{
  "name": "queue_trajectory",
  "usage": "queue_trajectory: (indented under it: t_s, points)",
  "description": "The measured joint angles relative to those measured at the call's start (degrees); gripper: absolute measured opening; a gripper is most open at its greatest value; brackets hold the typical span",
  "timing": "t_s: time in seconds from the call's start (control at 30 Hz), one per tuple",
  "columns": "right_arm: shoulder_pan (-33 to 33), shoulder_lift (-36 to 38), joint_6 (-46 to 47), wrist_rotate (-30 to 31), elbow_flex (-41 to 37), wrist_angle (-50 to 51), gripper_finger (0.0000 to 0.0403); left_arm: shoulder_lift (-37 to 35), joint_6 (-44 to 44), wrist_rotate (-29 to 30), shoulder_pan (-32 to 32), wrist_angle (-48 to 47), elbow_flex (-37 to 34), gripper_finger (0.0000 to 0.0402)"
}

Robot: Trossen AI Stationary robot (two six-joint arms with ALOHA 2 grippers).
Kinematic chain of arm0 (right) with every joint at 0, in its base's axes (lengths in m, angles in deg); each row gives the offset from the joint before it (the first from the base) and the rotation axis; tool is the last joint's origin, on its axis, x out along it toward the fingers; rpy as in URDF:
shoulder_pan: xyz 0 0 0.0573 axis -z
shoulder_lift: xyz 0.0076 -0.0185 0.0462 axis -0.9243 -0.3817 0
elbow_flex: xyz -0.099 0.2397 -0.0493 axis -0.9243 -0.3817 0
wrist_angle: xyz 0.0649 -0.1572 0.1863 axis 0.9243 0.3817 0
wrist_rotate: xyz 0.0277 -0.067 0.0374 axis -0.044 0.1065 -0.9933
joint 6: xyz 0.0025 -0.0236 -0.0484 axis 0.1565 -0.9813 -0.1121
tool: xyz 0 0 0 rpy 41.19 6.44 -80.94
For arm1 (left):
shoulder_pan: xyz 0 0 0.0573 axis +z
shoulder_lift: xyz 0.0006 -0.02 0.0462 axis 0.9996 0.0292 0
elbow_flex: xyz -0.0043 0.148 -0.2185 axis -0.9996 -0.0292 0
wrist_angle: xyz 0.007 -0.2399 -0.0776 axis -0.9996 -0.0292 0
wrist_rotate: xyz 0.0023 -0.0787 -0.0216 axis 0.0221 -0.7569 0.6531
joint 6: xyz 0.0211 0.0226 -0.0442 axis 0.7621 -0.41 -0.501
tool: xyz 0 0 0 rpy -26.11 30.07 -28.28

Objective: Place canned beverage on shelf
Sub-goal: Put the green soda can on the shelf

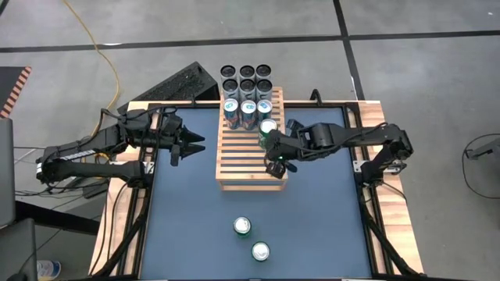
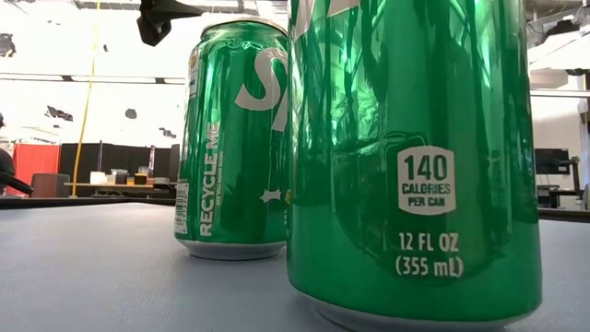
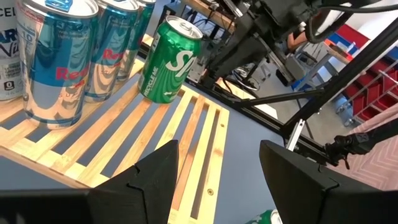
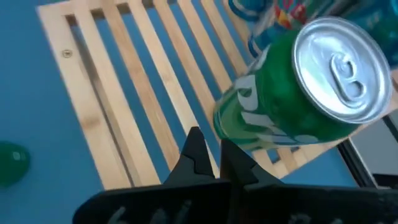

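Right, the green can (image 1: 268, 128) stands upright on the shelf (image 1: 251, 160), on its right-hand side just in front of the row of silver-and-blue cans (image 1: 248, 108), and my worry is knocking it over. My right gripper (image 1: 275, 165) has its fingers pressed together and holds nothing; in the high view it sits over the shelf's right front part, just forward of the can, with the wrist close beside it. If I pull that arm back carelessly, the wrist could clip the can and tip it into its neighbours. I think there is a small gap between wrist and can, though the overhead angle makes that hard to judge. My left gripper (image 1: 195, 143) waits with fingers spread, off the shelf's left edge. Two more green cans (image 1: 251, 239) stand on the blue desk (image 1: 187, 226) nearer the front.
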Motion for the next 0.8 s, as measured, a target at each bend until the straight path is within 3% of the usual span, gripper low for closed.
queue_trajectory:
  t_s: [0.8]
  points:
    - [5.8,-0.2,-4.6,-0.2,0.0,-1.1,0.0000,0.0,0.0,0.0,0.0,0.0,0.0,0.0212]
